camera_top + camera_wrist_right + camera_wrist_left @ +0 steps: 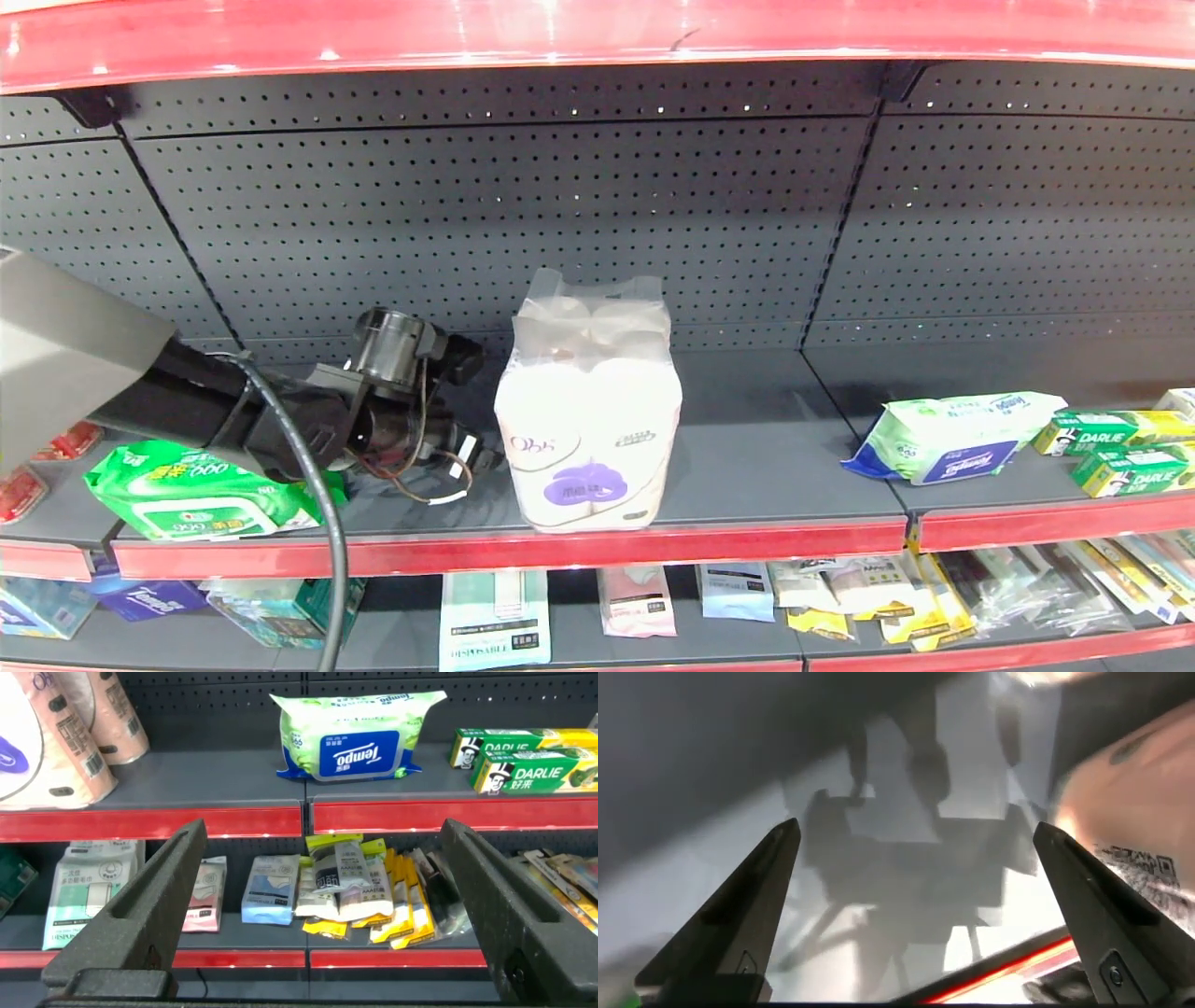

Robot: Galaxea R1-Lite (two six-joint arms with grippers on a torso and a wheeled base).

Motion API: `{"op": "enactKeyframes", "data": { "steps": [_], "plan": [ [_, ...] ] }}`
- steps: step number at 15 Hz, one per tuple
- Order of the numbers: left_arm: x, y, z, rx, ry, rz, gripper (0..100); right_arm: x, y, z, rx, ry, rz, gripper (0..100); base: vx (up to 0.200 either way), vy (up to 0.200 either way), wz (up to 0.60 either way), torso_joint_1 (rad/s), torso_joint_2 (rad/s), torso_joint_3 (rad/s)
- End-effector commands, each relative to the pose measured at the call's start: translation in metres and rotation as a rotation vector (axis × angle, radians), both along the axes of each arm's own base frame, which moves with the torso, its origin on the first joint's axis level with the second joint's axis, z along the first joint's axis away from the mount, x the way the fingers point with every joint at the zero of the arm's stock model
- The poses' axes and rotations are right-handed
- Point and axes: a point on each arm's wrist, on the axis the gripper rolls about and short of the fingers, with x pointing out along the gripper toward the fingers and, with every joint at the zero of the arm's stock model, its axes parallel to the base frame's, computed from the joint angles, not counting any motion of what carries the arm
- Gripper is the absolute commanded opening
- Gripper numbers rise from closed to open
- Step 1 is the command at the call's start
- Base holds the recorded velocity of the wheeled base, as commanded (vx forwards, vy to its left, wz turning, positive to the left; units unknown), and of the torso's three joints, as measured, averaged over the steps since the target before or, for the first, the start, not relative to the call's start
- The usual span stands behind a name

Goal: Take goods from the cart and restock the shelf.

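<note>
Left gripper (915,835) spread wide, empty, low over the shelf (756,448), toilet paper pack (588,420) upright just to its right at the near edge, right gripper (322,831) likewise spread, empty, green wipes pack (201,495) at left.

The left gripper (916,829) hangs low over the grey shelf (906,775), its two dark, wedge-shaped fingers (738,915) spread wide, with only bare shelf surface in the gap. Each finger tapers to a narrow tip, and a small screw (1114,973) sits near the base of one. Just outside that finger stands a pack of paper rolls (1144,784) in clear plastic wrap, pale and glossy, with a square printed code on its side; whether finger and pack touch cannot be told. A red strip (1008,966) runs along the shelf's front edge. A sliver of green (611,1001) by the other finger's base is too small to identify.
</note>
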Motion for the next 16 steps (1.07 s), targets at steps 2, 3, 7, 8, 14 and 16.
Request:
{"op": "enactKeyframes", "data": {
  "steps": [2,3,7,8,14,16],
  "plan": [
    [-0.013,0.014,0.046,-0.020,-0.128,0.001,100,0.000,0.000,0.000,0.000,0.002,0.000,100,0.000,0.000,0.00,0.000,0.00,0.000],
    [-0.015,0.015,0.049,-0.022,-0.134,0.001,100,0.000,0.000,0.000,0.000,0.002,0.000,100,0.000,0.000,0.00,0.000,0.00,0.000],
    [-0.075,0.036,0.087,-0.053,-0.230,0.012,100,0.000,0.000,0.000,0.000,0.002,0.000,100,0.000,0.000,0.00,0.000,0.00,0.000],
    [-0.103,0.048,0.096,-0.065,-0.270,0.017,100,0.000,0.000,0.000,0.000,0.002,0.000,100,0.000,0.000,0.00,0.000,0.00,0.000],
    [-0.308,0.122,0.097,-0.151,-0.614,0.185,100,0.000,0.000,0.000,0.000,0.002,0.000,100,0.000,0.000,0.00,0.000,0.00,0.000],
    [-0.345,0.123,0.066,-0.181,-0.719,0.184,100,0.000,0.000,0.000,0.000,0.002,0.000,100,0.000,0.000,0.00,0.000,0.00,0.000]
  ]
}}
